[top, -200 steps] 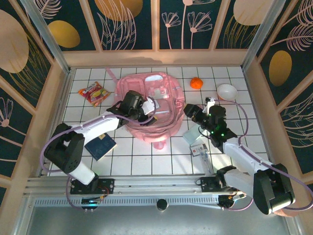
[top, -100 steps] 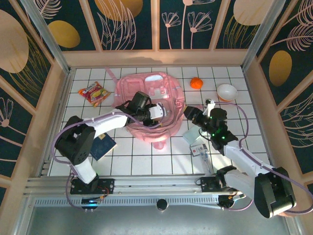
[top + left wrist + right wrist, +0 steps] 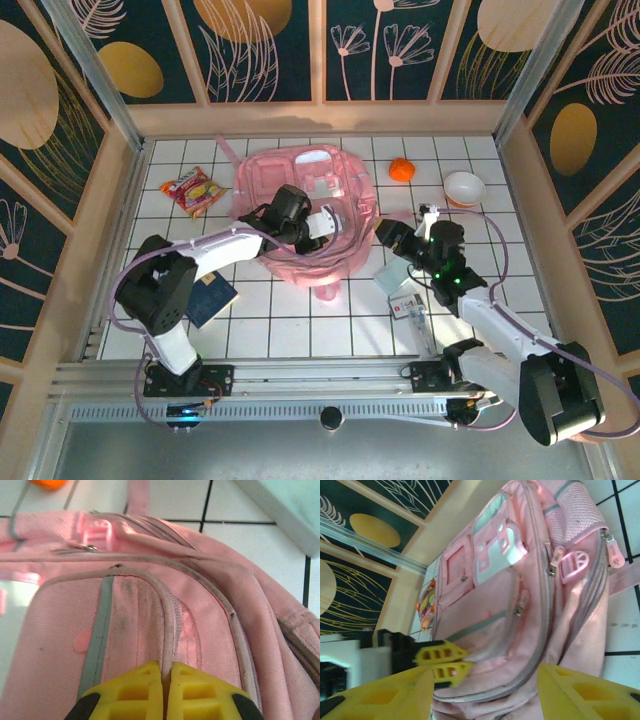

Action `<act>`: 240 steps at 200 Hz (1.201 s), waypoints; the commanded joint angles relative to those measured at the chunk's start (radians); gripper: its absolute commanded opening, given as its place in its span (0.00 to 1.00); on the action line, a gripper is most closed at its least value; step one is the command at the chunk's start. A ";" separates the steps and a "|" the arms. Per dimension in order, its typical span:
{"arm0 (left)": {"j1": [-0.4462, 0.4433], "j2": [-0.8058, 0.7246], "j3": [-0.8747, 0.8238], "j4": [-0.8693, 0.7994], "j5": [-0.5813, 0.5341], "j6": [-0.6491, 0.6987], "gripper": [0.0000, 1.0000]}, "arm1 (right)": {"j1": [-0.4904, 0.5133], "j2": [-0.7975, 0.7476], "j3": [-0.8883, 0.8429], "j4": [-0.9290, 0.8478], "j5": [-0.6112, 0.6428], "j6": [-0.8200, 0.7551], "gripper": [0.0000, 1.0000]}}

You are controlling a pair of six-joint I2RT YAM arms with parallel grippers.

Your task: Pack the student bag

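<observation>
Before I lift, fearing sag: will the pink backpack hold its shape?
Probably floppy: the student bag is creased soft fabric, lying slumped. Probably sags from the left tool, shut at one zip seam. Flat, unlikely to roll.

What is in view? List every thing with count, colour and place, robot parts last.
bag: one, pink, table centre, front up
packet: one, red and yellow, far left of the bag
round thing: one, orange, far right of the bag
bowl: one, white, right of the round thing
book: one, dark blue, near left of the bag
box: one, pale green, near right of the bag
card: one, white, just nearer than the box
table: one, white tiles
left fingers: two, yellow, shut, at the bag's front pocket
right fingers: two, yellow, open, right of the bag
</observation>
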State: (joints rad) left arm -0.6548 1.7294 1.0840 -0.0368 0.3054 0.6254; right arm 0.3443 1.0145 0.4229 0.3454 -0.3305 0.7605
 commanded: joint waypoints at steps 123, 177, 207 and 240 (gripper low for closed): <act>0.068 -0.240 -0.082 0.072 0.160 0.045 0.00 | 0.024 0.261 0.149 0.187 -0.318 0.492 0.57; 0.067 -0.258 -0.142 0.124 0.210 0.084 0.00 | 0.083 0.395 0.191 0.297 -0.331 0.574 0.53; 0.068 -0.266 -0.151 0.129 0.217 0.100 0.00 | 0.112 0.486 0.233 0.351 -0.352 0.605 0.49; 0.066 -0.274 -0.171 0.151 0.236 0.097 0.00 | 0.138 0.539 0.255 0.363 -0.346 0.613 0.35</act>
State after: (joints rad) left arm -0.5877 1.5017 0.9230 0.0128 0.4530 0.6926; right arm 0.4587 1.5246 0.6415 0.6510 -0.6598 1.3533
